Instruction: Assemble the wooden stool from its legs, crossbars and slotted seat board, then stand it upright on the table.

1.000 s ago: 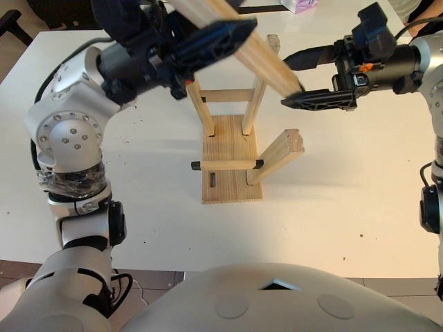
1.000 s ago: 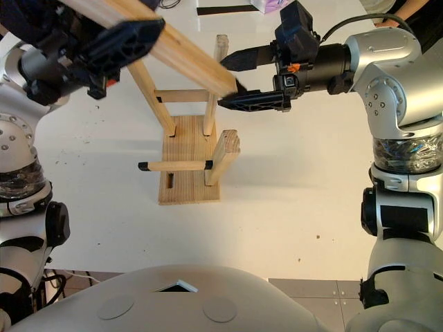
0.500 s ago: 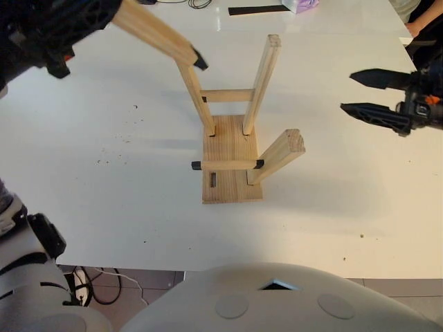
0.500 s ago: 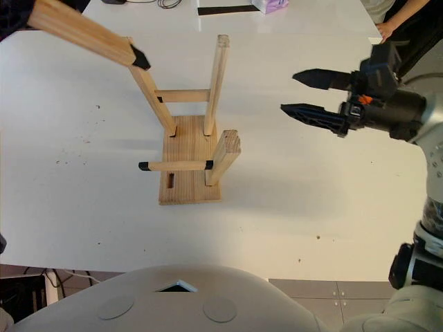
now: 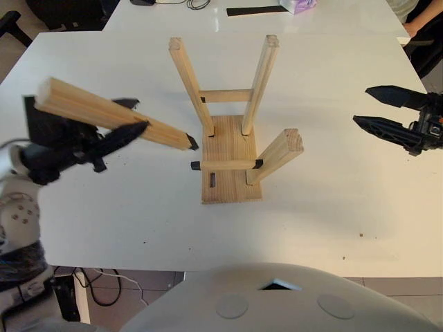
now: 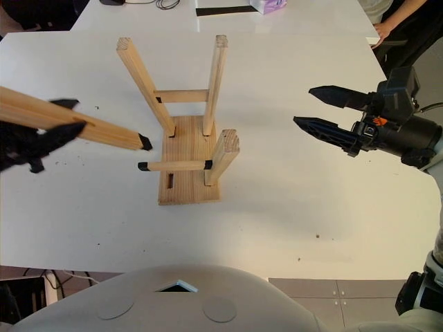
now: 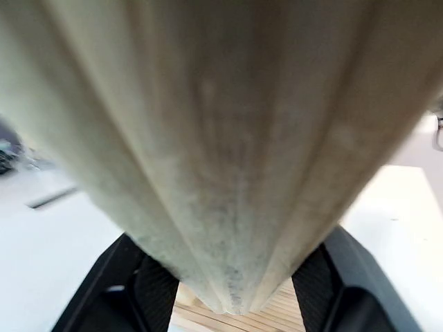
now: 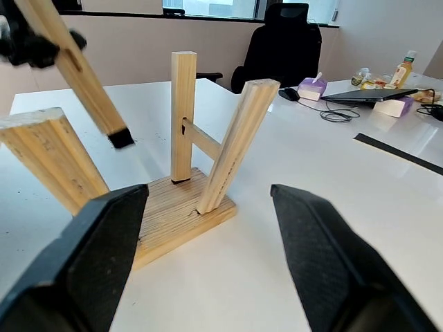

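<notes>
Control of the loose leg (image 5: 163,131) now lies with the left gripper (image 5: 131,117) alone, which is clamped round it over the left side of the table (image 5: 332,200). A second ago both grippers held the leg high over the stool. Since then it has swung out leftward and down, and its black-tipped end hangs just beside the free end of the front crossbar (image 5: 225,164). That looks like lining up for the last joint.

In the middle, the seat board (image 5: 232,190) lies flat with two back legs (image 5: 190,83) standing in it, joined by a back crossbar (image 5: 227,95). A third leg (image 5: 280,153) stands at its front right corner. The empty slot (image 5: 212,180) sits under the front crossbar's free end, so the loose leg probably has to meet slot and crossbar together. That overhang is the main obstruction.

On the right, the right gripper (image 5: 361,105) has let go and drawn back, fingers apart, well clear of the stool. A black strip (image 5: 252,10) and a small box (image 5: 299,5) lie at the far edge, out of the way.
</notes>
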`<act>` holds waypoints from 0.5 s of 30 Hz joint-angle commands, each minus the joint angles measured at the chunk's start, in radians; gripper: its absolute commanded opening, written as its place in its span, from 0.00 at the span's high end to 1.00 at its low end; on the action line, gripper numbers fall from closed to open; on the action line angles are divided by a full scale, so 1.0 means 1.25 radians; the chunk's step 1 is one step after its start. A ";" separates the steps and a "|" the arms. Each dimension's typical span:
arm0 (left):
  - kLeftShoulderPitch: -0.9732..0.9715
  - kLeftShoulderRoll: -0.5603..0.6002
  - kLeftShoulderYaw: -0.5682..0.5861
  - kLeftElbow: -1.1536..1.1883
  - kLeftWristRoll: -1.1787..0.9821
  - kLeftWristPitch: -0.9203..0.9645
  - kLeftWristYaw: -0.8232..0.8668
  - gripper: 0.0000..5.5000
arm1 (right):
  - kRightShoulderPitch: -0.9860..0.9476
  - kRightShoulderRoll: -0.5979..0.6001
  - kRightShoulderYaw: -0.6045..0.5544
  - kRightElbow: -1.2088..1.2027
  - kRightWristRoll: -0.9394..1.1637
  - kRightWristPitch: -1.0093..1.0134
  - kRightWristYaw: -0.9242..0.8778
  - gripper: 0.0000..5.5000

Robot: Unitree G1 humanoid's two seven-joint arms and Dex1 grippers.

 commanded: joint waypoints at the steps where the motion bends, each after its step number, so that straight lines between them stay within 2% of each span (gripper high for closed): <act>1: 0.077 -0.030 -0.035 0.007 0.082 -0.094 -0.027 0.63 | -0.051 -0.032 0.030 0.024 0.015 0.008 0.014 0.41; 15: 0.137 -0.081 -0.138 -0.069 0.100 -0.138 0.015 0.63 | -0.111 -0.050 0.095 0.068 0.009 -0.010 0.041 0.41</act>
